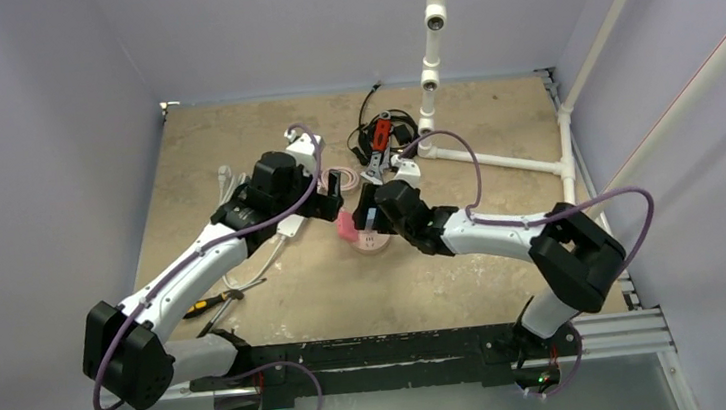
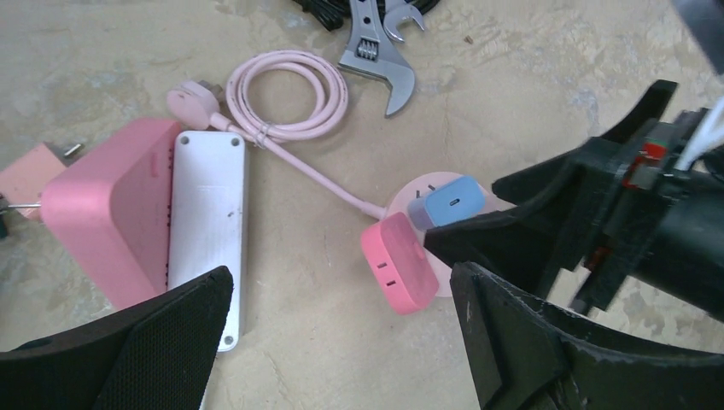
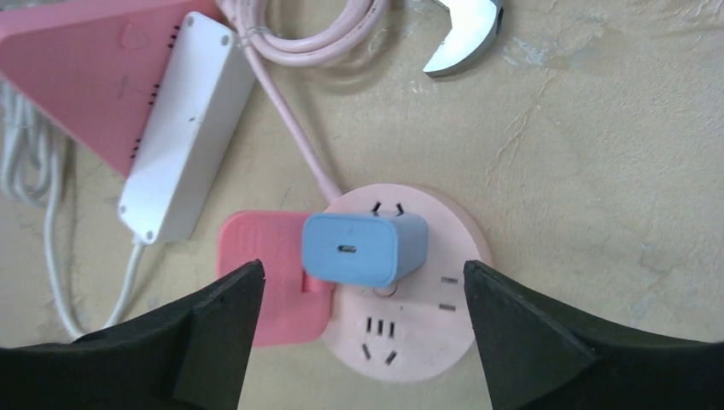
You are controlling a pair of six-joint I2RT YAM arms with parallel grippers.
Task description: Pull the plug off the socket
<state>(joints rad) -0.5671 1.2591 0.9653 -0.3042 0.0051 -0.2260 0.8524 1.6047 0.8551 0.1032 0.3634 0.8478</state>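
Block (image 2: 107, 218), pink, lies at the left with a white strip (image 2: 209, 222) against its right side, and the left gripper (image 2: 341, 278) hangs near them with its fingers spread wide, holding nothing. Further right a pink adapter (image 3: 273, 243) sits at the left edge of the socket (image 3: 427, 333), and the plug (image 3: 363, 248) stands on the socket's face. The right gripper (image 3: 362, 272) hangs over it, fingers apart on either side of the plug and clear of it.

Soft, even light from above; shadows on the tabletop (image 3: 598, 128) are faint and short. Wrist views are sharp, with slight glare on the wrench (image 3: 465, 34). The top view is softer, its small things blurry.
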